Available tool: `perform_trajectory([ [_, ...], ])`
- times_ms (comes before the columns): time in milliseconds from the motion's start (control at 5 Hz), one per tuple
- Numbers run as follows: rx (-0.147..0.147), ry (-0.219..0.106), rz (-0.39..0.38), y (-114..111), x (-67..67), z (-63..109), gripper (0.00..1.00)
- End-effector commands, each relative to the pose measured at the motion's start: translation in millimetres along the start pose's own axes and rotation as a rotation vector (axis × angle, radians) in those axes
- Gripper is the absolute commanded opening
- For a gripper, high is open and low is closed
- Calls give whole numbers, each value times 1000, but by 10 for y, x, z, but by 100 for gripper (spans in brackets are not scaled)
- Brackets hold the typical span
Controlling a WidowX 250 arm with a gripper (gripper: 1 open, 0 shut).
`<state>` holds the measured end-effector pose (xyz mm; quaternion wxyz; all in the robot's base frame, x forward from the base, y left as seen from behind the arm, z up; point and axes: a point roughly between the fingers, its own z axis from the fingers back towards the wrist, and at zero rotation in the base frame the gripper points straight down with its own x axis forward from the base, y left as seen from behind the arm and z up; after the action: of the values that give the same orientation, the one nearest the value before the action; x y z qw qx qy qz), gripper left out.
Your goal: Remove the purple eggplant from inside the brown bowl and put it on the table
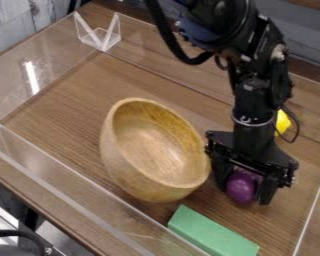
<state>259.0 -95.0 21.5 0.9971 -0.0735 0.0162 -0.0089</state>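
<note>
The purple eggplant (240,186) lies on the table (109,82) just right of the brown bowl (152,148), only its rounded purple end showing. My gripper (248,183) points straight down over it, open, with a dark finger on each side of the eggplant. The bowl is tilted, its right rim close to the left finger, and nothing shows inside it.
A flat green block (211,233) lies at the front, just below the gripper. A yellow lemon (282,124) sits behind the arm on the right. Clear acrylic walls (69,165) enclose the tabletop, the front one close to the bowl.
</note>
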Motion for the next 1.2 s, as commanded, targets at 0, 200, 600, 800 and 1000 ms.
perform_trajectory([
  [0,-5,-35,9,28,101,69,100],
  [200,-5,-36,13,42,110,64,0],
  [600,-2,-27,22,66,100,79,0],
  [800,-1,-23,27,77,95,86,0],
  [1000,-1,-18,31,88,94,90,0],
])
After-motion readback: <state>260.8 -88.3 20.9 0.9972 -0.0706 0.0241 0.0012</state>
